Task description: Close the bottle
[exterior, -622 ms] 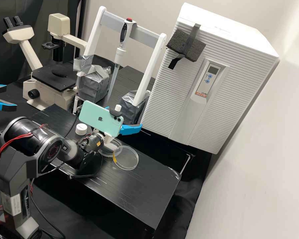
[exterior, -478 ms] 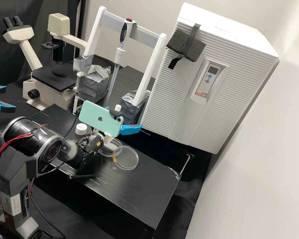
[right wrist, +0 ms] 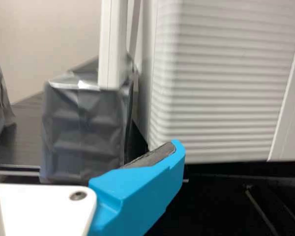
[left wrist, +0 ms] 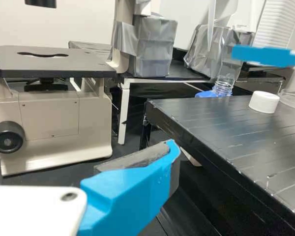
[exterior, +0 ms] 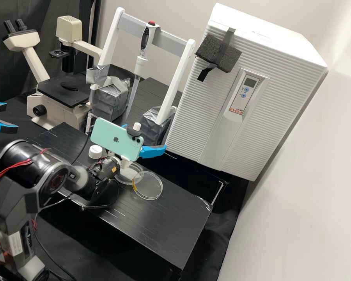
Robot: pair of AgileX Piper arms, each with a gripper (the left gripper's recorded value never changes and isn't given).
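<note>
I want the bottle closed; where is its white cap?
The white cap stands on the left part of the black platform, beside the mint-green phone in the high view; the left wrist view shows it apart from the open bottle.

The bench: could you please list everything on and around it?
bottle: one, clear, uncapped, beside the right gripper.
cap: one, white, on the platform.
petri dishes: two, clear, on the platform.
platform: one, black, centre.
microscope: one, beige, back left.
pipette: one, white-grey, hanging in the white stand.
taped blocks: two, grey, at the stand's feet.
lab appliance: one, white, ribbed, right; black foam block on top.
phone: one, mint green, on the right arm's wrist.
left gripper: one, blue fingers, open, far left.
right gripper: one, blue fingers, open, above the platform.
</note>
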